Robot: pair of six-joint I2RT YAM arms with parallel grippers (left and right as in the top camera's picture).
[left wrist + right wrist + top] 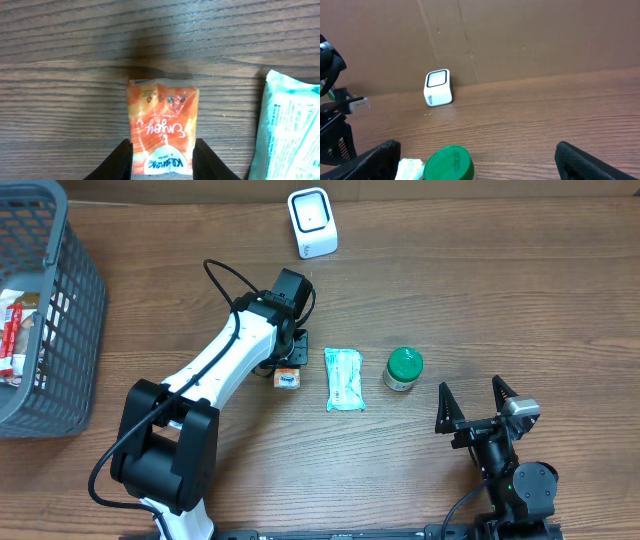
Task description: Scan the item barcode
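A: Where do we have the orange packet (287,379)?

B: A little left of the overhead frame's centre, lying flat on the table (420,290) right under our left wrist. The teal pack (344,379) is just to its right, with the green-lidded jar (404,368) further right.

A: And how does it lie against the left gripper (162,150)?

B: In the left wrist view its long axis runs from top to bottom of the frame. Our fingers (121,160) stand on either side of its lower end, so we span its short width. The print reads upside down from there.

A: Are we actually clenched on it?

B: We cannot tell. The jaws line up with the packet's edges in that view, but nothing shows whether they are squeezing it or not.

A: What about the right gripper (470,387)?

B: It is spread wide with nothing in it, low in the right of the overhead frame and well apart from the packet. Our left arm is the nearer one by far.

A: Where is the scanner (312,222)?

B: At the upper centre of the overhead frame, above the packet and slightly right. We judge the carry should go up the frame, with the barcode side turned to face the scanner's window. No barcode shows on the face we see.
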